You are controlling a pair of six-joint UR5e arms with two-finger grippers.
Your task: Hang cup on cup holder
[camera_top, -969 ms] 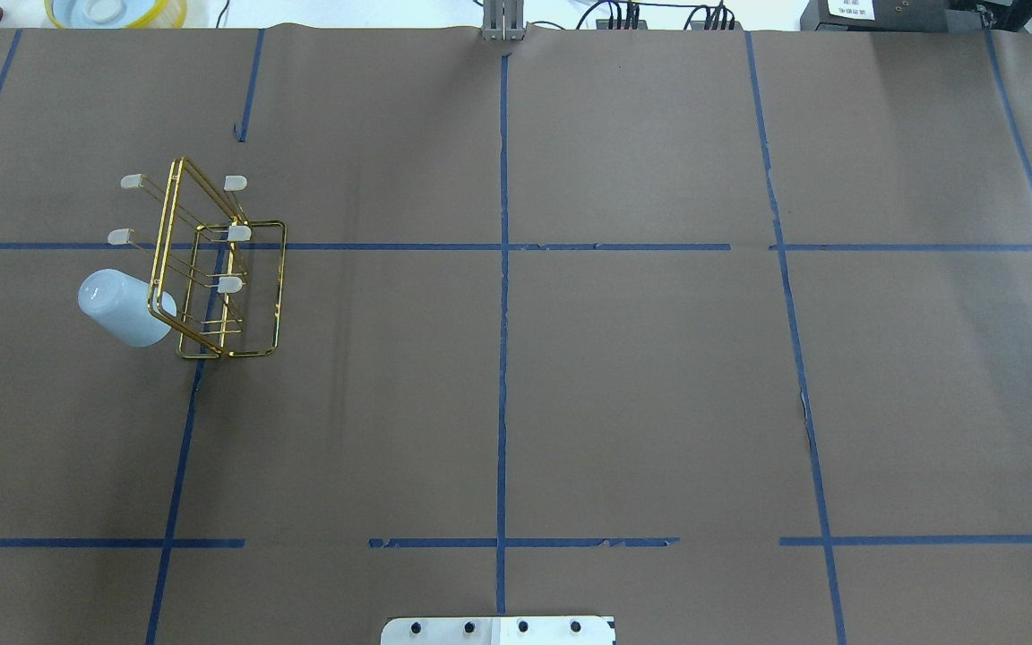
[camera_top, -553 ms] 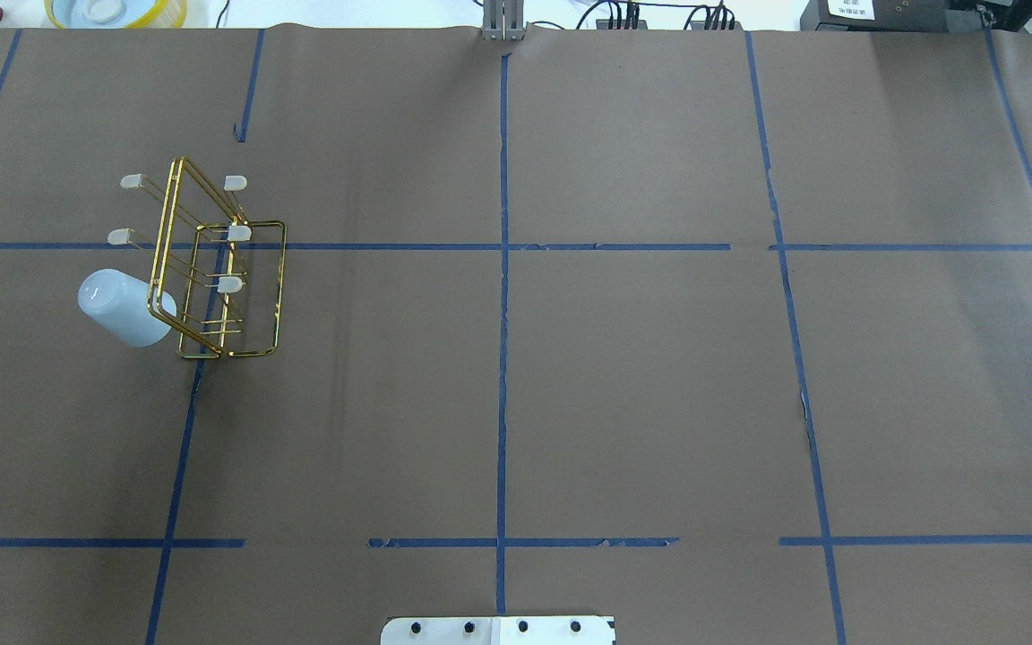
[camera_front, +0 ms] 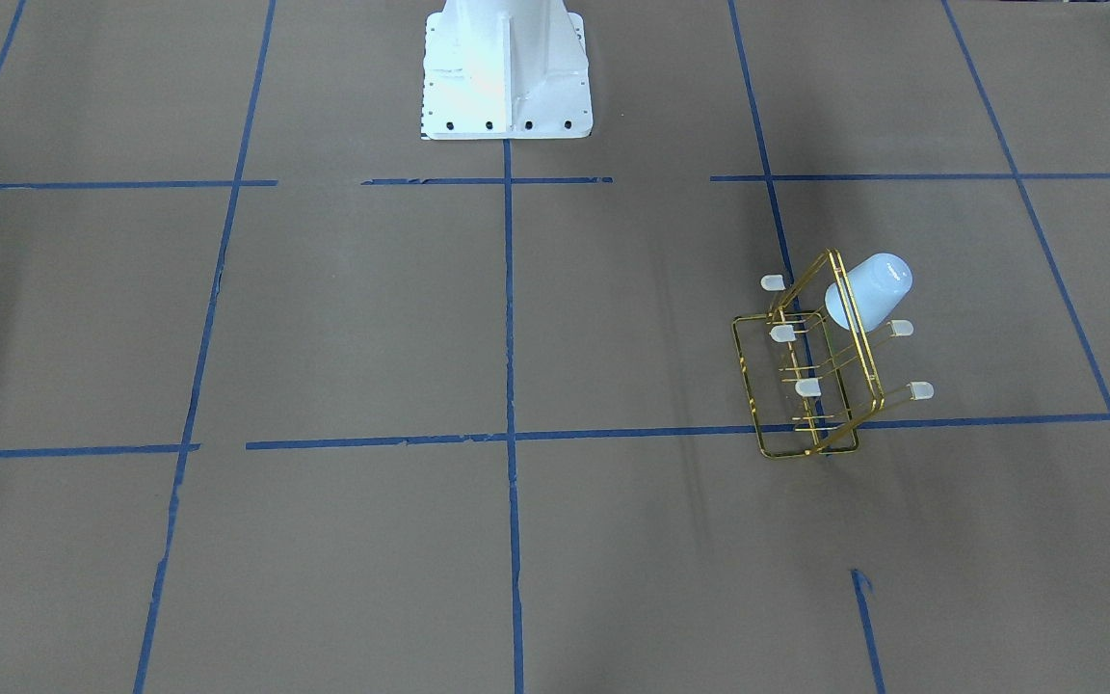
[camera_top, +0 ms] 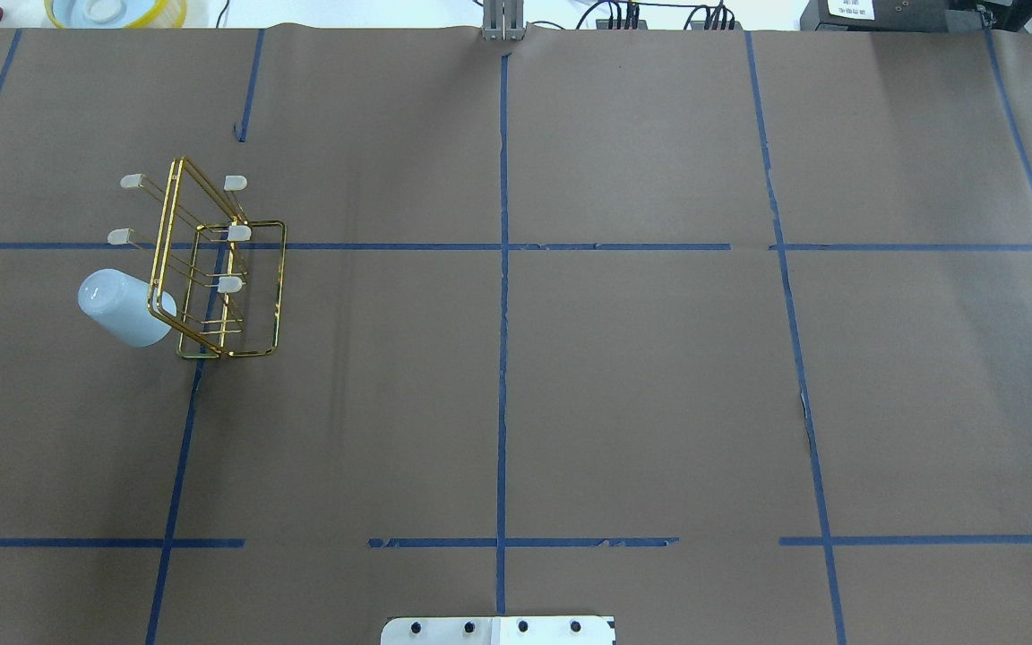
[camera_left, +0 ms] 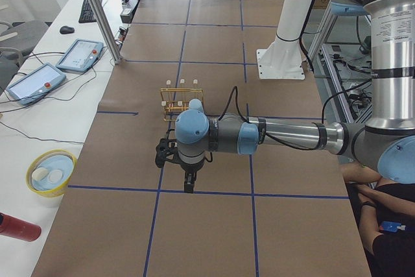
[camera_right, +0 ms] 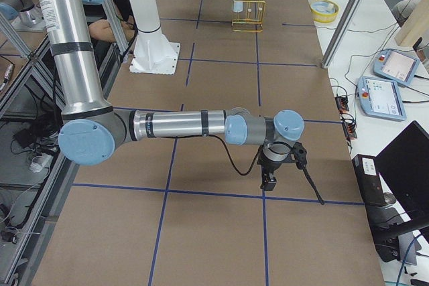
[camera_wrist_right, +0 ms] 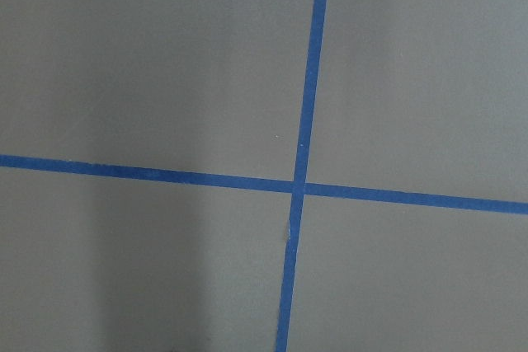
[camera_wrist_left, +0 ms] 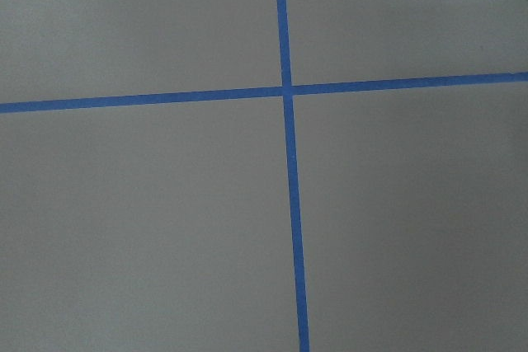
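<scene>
The gold wire cup holder [camera_top: 238, 287] stands on the left half of the table; it also shows in the front view [camera_front: 796, 386] and the side views [camera_left: 178, 98] [camera_right: 249, 15]. The pale blue-white cup [camera_top: 122, 307] sits tilted over one of its prongs, closed bottom pointing outward and up, clear of the table [camera_front: 871, 287] [camera_right: 237, 3]. No arm is near it. My left gripper [camera_left: 188, 183] and right gripper [camera_right: 268, 180] each hang over a blue tape cross near the table's ends, seen only from the side. I cannot tell whether they are open or shut.
The white robot base [camera_front: 507, 67] stands at the middle of the near edge. A yellow bowl [camera_top: 117, 11] and a red object [camera_left: 16, 226] lie beyond the table's far left corner. Control tablets [camera_left: 81, 53] lie on the side bench.
</scene>
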